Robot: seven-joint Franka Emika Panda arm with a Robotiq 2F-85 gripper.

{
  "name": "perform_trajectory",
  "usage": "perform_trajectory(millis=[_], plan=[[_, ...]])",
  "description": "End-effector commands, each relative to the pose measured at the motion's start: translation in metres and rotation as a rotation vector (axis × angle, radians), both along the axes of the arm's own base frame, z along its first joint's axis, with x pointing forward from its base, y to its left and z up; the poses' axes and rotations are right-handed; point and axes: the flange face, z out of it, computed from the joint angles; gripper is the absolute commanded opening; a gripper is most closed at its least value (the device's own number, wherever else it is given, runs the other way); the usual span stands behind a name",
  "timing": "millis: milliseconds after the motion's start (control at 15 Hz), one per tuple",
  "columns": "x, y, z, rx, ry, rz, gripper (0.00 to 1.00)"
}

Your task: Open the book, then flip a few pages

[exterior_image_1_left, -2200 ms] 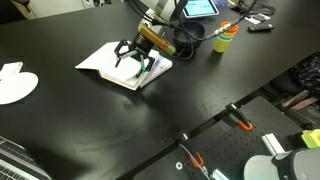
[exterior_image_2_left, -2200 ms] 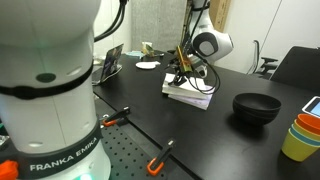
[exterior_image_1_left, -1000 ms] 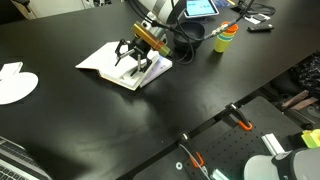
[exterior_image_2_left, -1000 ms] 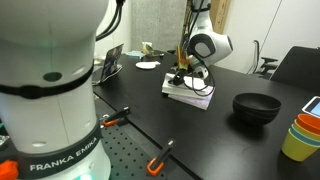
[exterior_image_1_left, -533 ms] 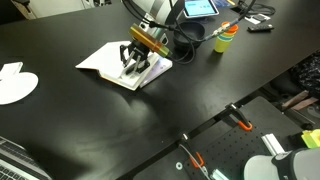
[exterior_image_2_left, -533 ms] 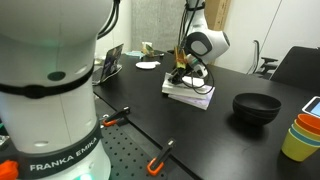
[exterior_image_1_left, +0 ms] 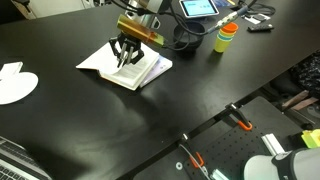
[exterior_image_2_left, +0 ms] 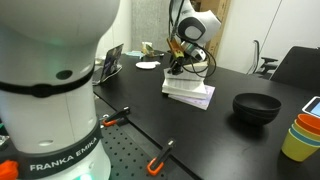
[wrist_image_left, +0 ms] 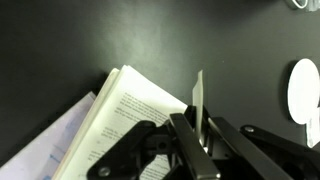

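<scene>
The book (exterior_image_1_left: 108, 62) lies open on the black table, its printed white pages facing up in the wrist view (wrist_image_left: 128, 108). My gripper (exterior_image_1_left: 125, 58) hangs just above the open spread and is shut on a single page. That page (wrist_image_left: 199, 92) stands up on edge between the two black fingers (wrist_image_left: 186, 138), lifted off the rest of the block. In an exterior view the gripper (exterior_image_2_left: 176, 68) sits over the book (exterior_image_2_left: 190, 93) near its far side.
A flat white disc (exterior_image_1_left: 15, 82) lies at the table's left; the wrist view shows it too (wrist_image_left: 303, 88). A black bowl (exterior_image_2_left: 256, 106) and stacked coloured cups (exterior_image_2_left: 300, 136) stand to the book's right. A tablet (exterior_image_1_left: 197, 7) and a green-orange cup (exterior_image_1_left: 225, 37) stand behind.
The jaws have shut on a page. The gripper has moved up and toward the book's far-left side, lifting that page off the open spread.
</scene>
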Motion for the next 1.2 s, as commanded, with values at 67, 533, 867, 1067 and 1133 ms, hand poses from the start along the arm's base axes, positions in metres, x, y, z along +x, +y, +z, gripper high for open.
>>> perform_trajectory(millis=[67, 533, 867, 1067, 1133], plan=[[-0.001, 0.026, 0.033, -0.188, -0.139, 0.094, 0.05], [0.020, 0.079, 0.066, -0.376, -0.345, 0.190, 0.05], [0.057, 0.107, 0.082, -0.562, -0.391, 0.208, 0.05], [0.078, 0.119, 0.077, -0.639, -0.384, 0.214, 0.05], [0.086, 0.121, 0.072, -0.658, -0.376, 0.220, 0.05]])
